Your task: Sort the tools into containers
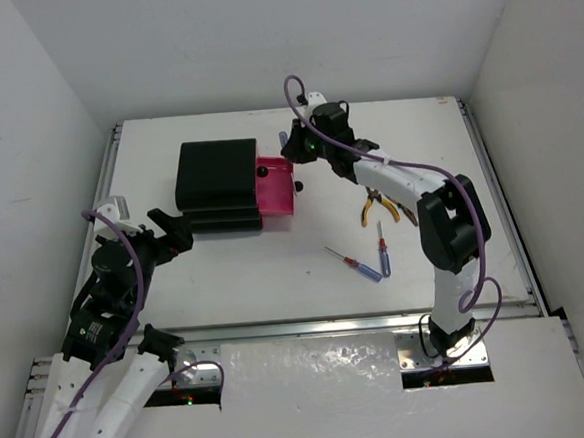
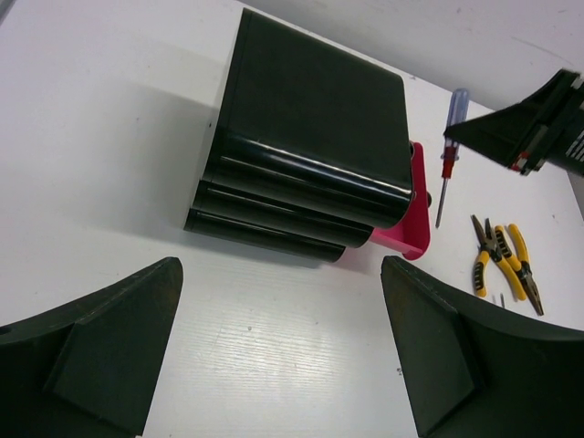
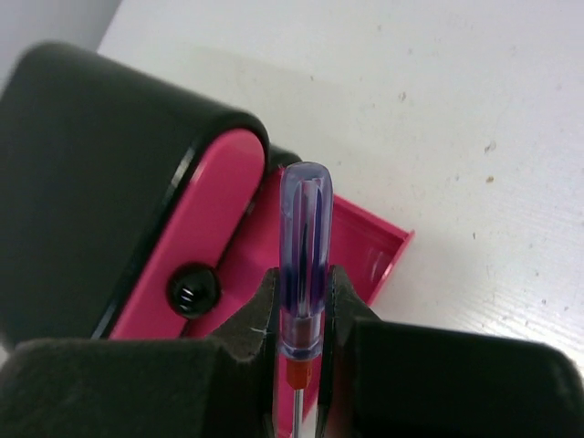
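My left gripper [image 1: 176,230] waits wide open. Unsorted on the white desk [image 1: 277,290] lie two blue-handled, red-collared screwdrivers [image 1: 355,264] and two yellow-handled pliers [image 2: 500,260]. Beyond, the black three-drawer chest [image 1: 217,179] has one pink drawer [image 1: 273,192] pulled out. My right gripper [image 3: 303,301] clamps a third blue screwdriver [image 3: 304,210] by its handle. I see no wrenches, so most sorting looks undone.

top: overhead, all | left wrist: low, facing chest [image 2: 310,128] | right wrist: close — same chest
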